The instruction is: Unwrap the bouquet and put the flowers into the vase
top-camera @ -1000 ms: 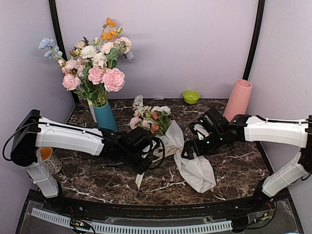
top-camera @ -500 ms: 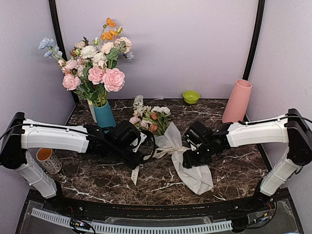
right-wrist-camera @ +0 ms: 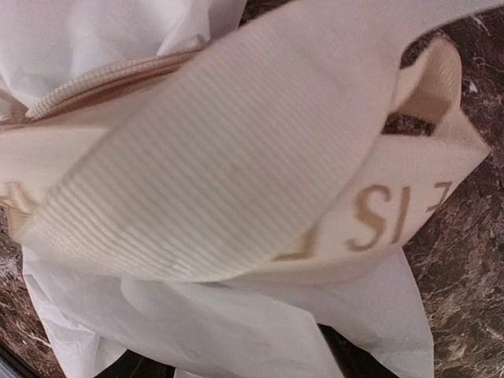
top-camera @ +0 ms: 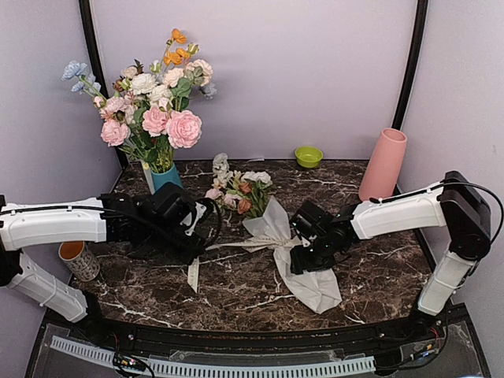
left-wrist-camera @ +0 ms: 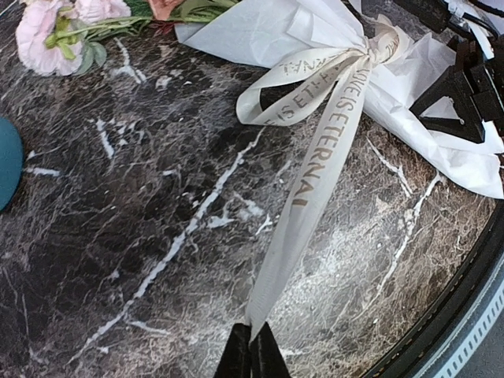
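Note:
The bouquet (top-camera: 240,195) lies on its side mid-table, blooms toward the back, its cream paper (top-camera: 315,285) spreading to the front right. A cream ribbon (left-wrist-camera: 315,173) with gold lettering runs taut from the knot to my left gripper (left-wrist-camera: 252,348), which is shut on the ribbon's tail. In the top view that gripper (top-camera: 198,250) is left of the bouquet. My right gripper (top-camera: 305,256) is closed over the wrapped stems just right of the knot; paper and ribbon (right-wrist-camera: 236,157) fill its wrist view, and its dark fingers (right-wrist-camera: 346,364) barely show. The pink vase (top-camera: 383,161) stands at the back right.
A teal vase (top-camera: 164,178) with a big mixed arrangement (top-camera: 153,102) stands back left, behind my left arm. A green bowl (top-camera: 308,156) sits at the back by the wall. A cup with an orange inside (top-camera: 73,256) is at the left edge.
My left gripper has drawn the ribbon tail leftward, stretching it out from the knot. My right gripper has closed from wide open onto the wrapped stems and shifted slightly left.

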Robot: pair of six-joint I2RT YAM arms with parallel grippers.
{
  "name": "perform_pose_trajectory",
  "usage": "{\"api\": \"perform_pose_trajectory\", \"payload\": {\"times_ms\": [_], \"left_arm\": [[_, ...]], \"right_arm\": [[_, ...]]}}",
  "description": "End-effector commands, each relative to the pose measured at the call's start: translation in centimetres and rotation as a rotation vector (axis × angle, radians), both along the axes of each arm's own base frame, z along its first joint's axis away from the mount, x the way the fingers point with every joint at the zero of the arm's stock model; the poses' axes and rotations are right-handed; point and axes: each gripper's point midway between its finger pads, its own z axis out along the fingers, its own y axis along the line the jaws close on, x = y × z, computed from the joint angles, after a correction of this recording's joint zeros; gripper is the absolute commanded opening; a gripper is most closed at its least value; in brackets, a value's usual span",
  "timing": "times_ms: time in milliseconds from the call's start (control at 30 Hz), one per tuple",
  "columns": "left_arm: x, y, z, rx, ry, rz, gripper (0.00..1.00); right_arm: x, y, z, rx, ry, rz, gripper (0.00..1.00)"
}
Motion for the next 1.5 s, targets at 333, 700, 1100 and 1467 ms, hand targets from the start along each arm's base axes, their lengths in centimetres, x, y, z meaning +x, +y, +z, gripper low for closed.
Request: {"api": "perform_pose_trajectory", "payload": {"times_ms": [333,700,1100,1467], "left_arm": [[0.6,13.4,3.9,0.011,0.015,0.537,0.0],[0.9,8.7,4.3,-0.111,0.042,0.31,0.62],[2.3,-0.5,2.5,-0.182,0.037,-0.101,0.7],[4.6,-8.0,-3.1,-0.088,-0.025,-0.353,0.61]], "right_arm": [[0.7,1.3,-0.7,0.039,0.037,0.021,0.65],[0.6,4.0,6.6,0.174,-0.044,0.245,0.99],[2.9,-0.4,14.2,0.166,-0.186,0.081,0.99],[5.4,-2.2,14.4,0.252,-0.165,-0.133,0.99]]}}
